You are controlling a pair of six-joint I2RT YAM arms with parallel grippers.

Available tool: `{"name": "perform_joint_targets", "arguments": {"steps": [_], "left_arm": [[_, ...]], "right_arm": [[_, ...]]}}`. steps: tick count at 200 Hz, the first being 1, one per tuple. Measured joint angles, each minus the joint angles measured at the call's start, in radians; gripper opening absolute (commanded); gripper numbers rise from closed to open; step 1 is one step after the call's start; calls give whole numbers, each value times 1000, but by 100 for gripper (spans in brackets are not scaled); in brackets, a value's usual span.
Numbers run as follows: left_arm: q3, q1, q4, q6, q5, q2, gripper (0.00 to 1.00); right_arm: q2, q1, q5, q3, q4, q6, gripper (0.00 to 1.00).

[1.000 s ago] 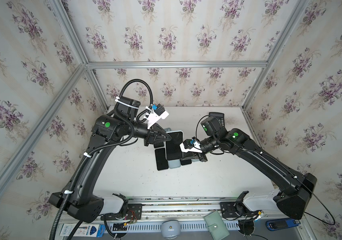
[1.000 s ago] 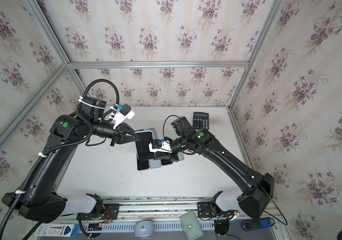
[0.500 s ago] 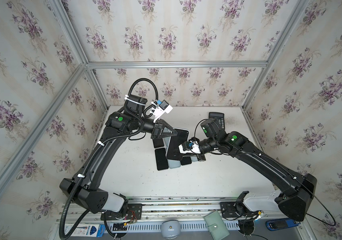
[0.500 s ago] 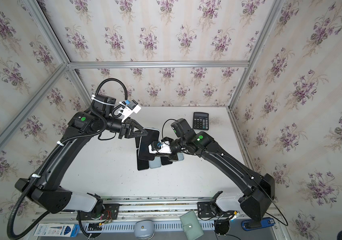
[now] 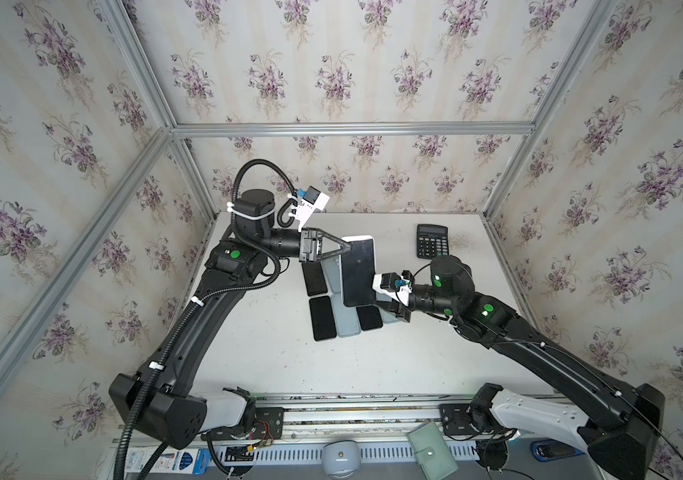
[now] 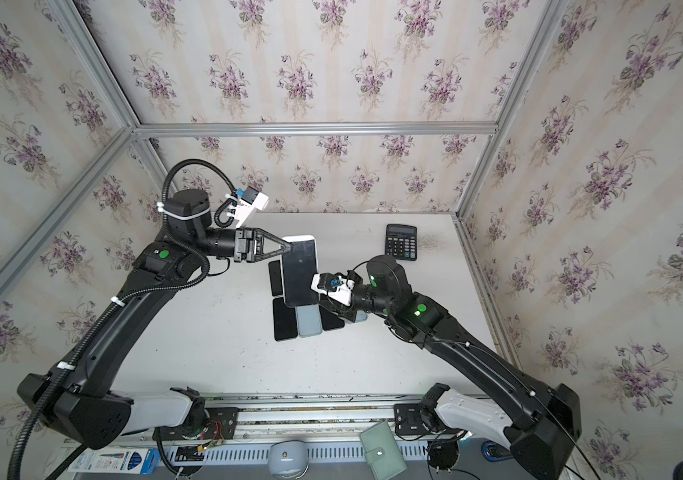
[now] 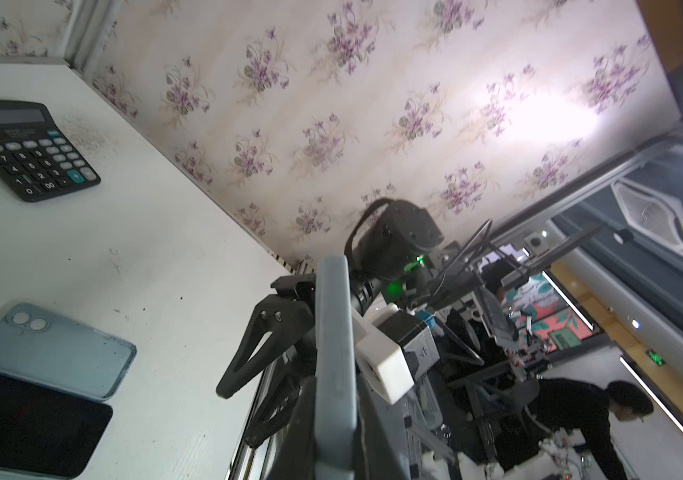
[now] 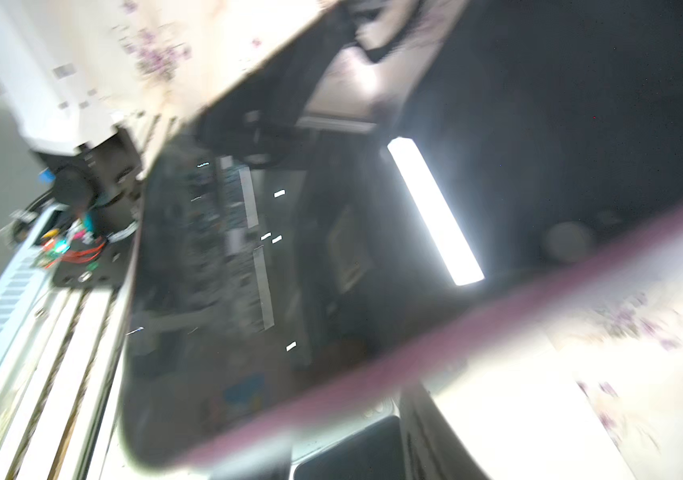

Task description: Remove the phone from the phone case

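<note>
My left jaws are clenched on the top corner of the phone. They hold it raised above the surface, over a cluster of black phones and pale blue cases lying there. The phone case is on it, showing as a grey-blue rim along the edge. My right jaws are parted, with fingers spread just beside the phone's lower end, not gripping it. A calculator sits well apart near the back wall.
</note>
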Motion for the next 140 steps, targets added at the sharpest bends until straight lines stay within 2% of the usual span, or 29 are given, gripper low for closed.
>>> {"name": "perform_joint_targets", "arguments": {"steps": [28, 39, 52, 90, 140], "left_arm": [[-196, 50, 528, -504, -81, 10, 0], [-226, 57, 665, -653, -122, 27, 0], [-232, 58, 769, -768, -141, 32, 0], [-225, 56, 933, -914, -144, 34, 0], [-220, 56, 961, -960, -142, 38, 0]], "right_arm": [[-115, -3, 124, -68, 50, 204, 59], [-148, -7, 141, -74, 66, 292, 61], [-181, -9, 142, -86, 115, 406, 63], [-216, -11, 130, -159, 313, 724, 64], [-125, -11, 120, -155, 542, 964, 65]]}}
